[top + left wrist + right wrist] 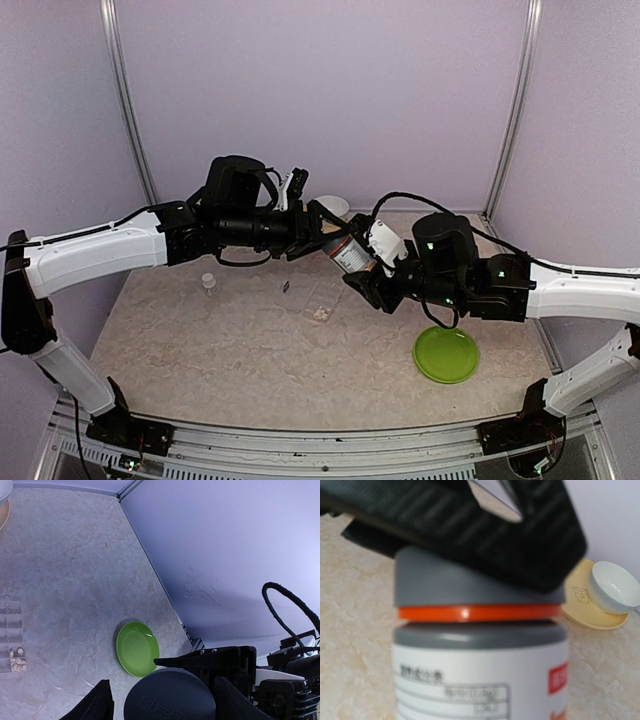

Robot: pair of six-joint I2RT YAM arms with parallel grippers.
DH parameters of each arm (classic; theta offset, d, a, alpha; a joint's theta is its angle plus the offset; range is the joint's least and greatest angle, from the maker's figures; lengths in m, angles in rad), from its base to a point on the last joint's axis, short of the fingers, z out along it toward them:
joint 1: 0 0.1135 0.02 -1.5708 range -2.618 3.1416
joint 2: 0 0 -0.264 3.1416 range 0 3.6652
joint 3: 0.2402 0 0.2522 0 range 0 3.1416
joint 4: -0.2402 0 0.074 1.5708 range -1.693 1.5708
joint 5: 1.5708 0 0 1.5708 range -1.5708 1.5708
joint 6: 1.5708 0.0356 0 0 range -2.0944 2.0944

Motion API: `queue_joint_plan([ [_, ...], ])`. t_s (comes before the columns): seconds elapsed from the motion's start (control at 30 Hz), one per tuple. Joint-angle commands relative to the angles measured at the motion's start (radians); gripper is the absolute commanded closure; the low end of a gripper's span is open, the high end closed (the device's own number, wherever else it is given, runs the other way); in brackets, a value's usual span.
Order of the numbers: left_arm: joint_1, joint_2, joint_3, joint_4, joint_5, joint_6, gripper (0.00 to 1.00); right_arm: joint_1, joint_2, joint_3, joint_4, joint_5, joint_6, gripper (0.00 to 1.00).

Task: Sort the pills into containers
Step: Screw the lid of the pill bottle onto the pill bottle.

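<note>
The pill box lies flat on the table at the centre of the overhead frame, just below the point where the two arms meet. Its long axis runs from top to bottom of the frame, leaning slightly right at the top. The pills form a pale cluster in a compartment at its lower end. The other compartments are too faint to read.

Above the box, the right gripper is closed around the body of a white-labelled bottle. The bottle is tilted, and its long axis slants so that the grey cap points to the upper left. The left gripper straddles this cap with one finger on each side. Whether the fingers press on it cannot be told. An orange ring shows just below the cap.

The green plate lies at lower right. The white bowl, on its tan plate, stands behind the bottle at upper centre.
</note>
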Motion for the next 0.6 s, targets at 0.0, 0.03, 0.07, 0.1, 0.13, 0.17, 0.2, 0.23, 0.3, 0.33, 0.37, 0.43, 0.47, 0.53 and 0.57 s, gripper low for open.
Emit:
queue_joint_plan([
  [0.0, -0.004, 0.021, 0.02, 0.016, 0.038, 0.005, 0.36, 0.01, -0.004, 0.009, 0.027, 0.026, 0.015, 0.9],
  [0.03, -0.004, 0.021, 0.018, 0.02, 0.042, 0.006, 0.38, 0.01, -0.001, 0.011, 0.027, 0.025, 0.017, 0.9],
  [0.07, -0.005, 0.021, 0.017, 0.024, 0.045, 0.006, 0.41, 0.009, 0.002, 0.012, 0.027, 0.025, 0.018, 0.9],
  [0.1, -0.005, 0.021, 0.016, 0.026, 0.047, 0.01, 0.44, 0.01, 0.005, 0.012, 0.027, 0.022, 0.018, 0.9],
  [0.13, -0.005, 0.021, 0.016, 0.027, 0.047, 0.016, 0.46, 0.01, 0.008, 0.013, 0.026, 0.022, 0.021, 0.9],
  [0.17, -0.005, 0.021, 0.015, 0.029, 0.045, 0.024, 0.49, 0.01, 0.01, 0.014, 0.024, 0.02, 0.023, 0.9],
  [0.2, -0.007, 0.021, 0.014, 0.032, 0.045, 0.033, 0.5, 0.01, 0.01, 0.014, 0.023, 0.017, 0.025, 0.9],
  [0.23, -0.01, 0.02, 0.011, 0.038, 0.048, 0.044, 0.51, 0.011, 0.01, 0.015, 0.022, 0.012, 0.03, 0.9],
  [0.3, -0.016, 0.017, 0.005, 0.053, 0.051, 0.07, 0.52, 0.009, 0.009, 0.017, 0.021, -0.007, 0.043, 0.9],
  [0.33, -0.019, 0.014, -0.001, 0.062, 0.053, 0.084, 0.52, 0.01, 0.006, 0.017, 0.022, -0.019, 0.05, 0.89],
  [0.37, -0.021, 0.01, -0.009, 0.072, 0.053, 0.095, 0.53, 0.009, 0.001, 0.016, 0.024, -0.035, 0.058, 0.89],
  [0.43, -0.023, -0.002, -0.039, 0.116, 0.073, 0.114, 0.54, 0.002, -0.011, 0.012, 0.034, -0.081, 0.081, 0.89],
  [0.47, -0.022, -0.01, -0.056, 0.144, 0.087, 0.118, 0.55, -0.003, -0.021, 0.007, 0.043, -0.104, 0.094, 0.89],
  [0.53, -0.022, -0.028, -0.096, 0.223, 0.131, 0.129, 0.56, -0.014, -0.043, -0.005, 0.063, -0.156, 0.128, 0.89],
  [0.57, -0.023, -0.036, -0.116, 0.27, 0.164, 0.134, 0.57, -0.022, -0.054, -0.013, 0.072, -0.176, 0.145, 0.89],
])
